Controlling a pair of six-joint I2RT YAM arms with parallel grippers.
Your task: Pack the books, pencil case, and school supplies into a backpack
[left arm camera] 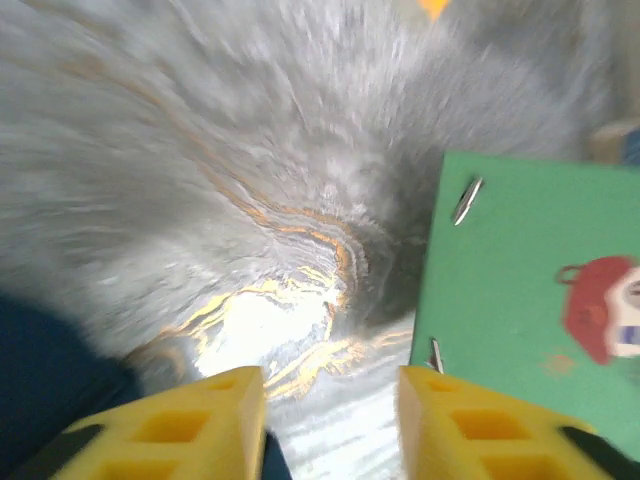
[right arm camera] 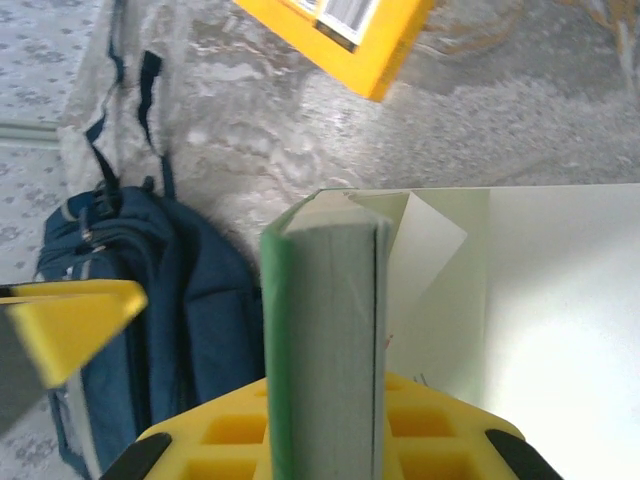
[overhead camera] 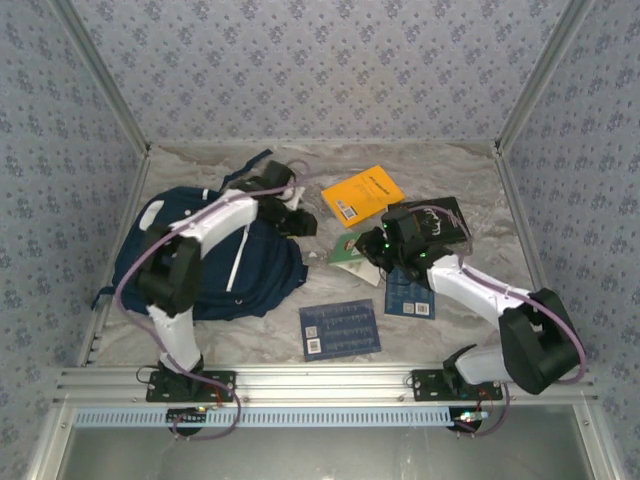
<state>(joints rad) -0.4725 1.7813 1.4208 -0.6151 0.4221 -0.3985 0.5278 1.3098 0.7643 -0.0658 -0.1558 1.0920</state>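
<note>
The backpack (overhead camera: 215, 265) lay at the left side of the table (overhead camera: 470, 175), toward the near edge, with the left arm stretched across it; whether its mouth stood open could not be told. The left gripper (overhead camera: 297, 218) sat just past the backpack's right side, near the table's middle. In the left wrist view its fingers (left arm camera: 205, 420) stood apart with nothing but bare table between them, and the pack (left arm camera: 530, 290) lay just to their right. The orange book (overhead camera: 362, 193) lay beyond, toward the far edge. The right gripper (overhead camera: 383, 245) was at the pack's right side. In the right wrist view the pack appeared edge-on between both yellow fingers (right arm camera: 320, 430), with no gap showing between it and either finger, so it was clamped. A blue book (overhead camera: 340, 328) lay by the near edge and a second blue book (overhead camera: 412, 292) lay under the right arm.

Probable faults were as follows. A grip on the pack's thin edge alone could let it pivot or slip out during a lift. A white flap stood away from the pack's body and could catch on the backpack's fabric. The two grippers were near each other across the pack, so any inward move by either risked finger contact. The left arm over the backpack could block the route to it. If the mouth was shut or slack, the pack would land on the fabric and slide off.
</note>
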